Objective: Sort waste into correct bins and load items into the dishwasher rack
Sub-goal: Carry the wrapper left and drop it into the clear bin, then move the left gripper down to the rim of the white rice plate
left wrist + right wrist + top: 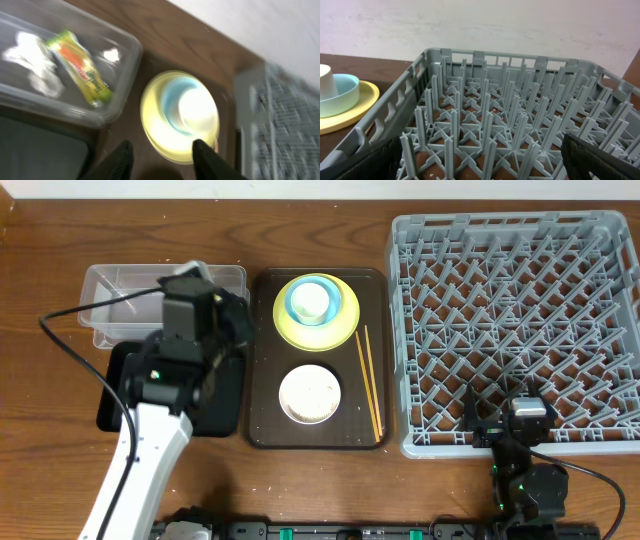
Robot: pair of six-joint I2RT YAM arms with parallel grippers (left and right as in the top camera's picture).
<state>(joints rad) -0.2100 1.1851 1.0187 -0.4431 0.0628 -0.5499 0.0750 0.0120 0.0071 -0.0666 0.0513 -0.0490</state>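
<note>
Danger overhead?

Noticed left gripper [232,315] hovering beside stacked small white cup [311,300], light blue bowl [330,308], yellow plate [316,333]; could have toppled.

Left wrist?

Showed fingers [122,157] apart, empty; snack wrapper [80,67] and napkin [35,65] inside clear tub [127,55].

Right wrist?

Found right gripper [481,150] spread, empty, at dishwasher rack [485,55] edge; could have snagged pegs.

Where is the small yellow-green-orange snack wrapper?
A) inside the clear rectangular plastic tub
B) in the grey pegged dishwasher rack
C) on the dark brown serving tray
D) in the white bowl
A: in the left wrist view the snack wrapper lies inside the clear plastic tub.
</note>
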